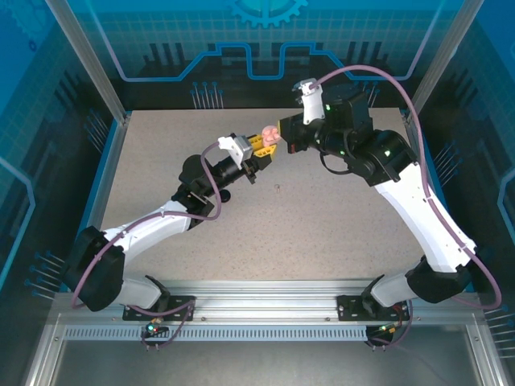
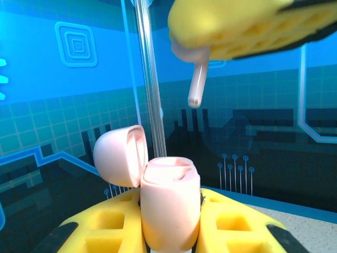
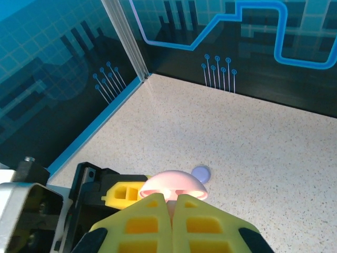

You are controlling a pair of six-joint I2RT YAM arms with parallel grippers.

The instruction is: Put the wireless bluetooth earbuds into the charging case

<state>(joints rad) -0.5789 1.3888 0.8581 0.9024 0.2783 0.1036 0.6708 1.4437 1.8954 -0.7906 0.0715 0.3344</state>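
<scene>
White arm links (image 1: 434, 217), black joints (image 1: 96, 273), purple cables (image 1: 378, 72), yellow gripper fingers (image 3: 205, 226).

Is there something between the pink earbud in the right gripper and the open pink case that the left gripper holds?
Nothing visible does. The earbud hangs stem down from the right gripper, above the open case in the left gripper. The lid is swung aside, and the gap between them is free.

Case: I'm seeing the pale pink charging case (image 2: 169, 205) standing upright, clamped in the left gripper (image 2: 171, 234), its lid (image 2: 118, 155) swinging open | Earbud: pale pink earbud (image 2: 197, 84) is hanging stem-down from the right gripper (image 3: 172, 203), above the case, not touching.
</scene>
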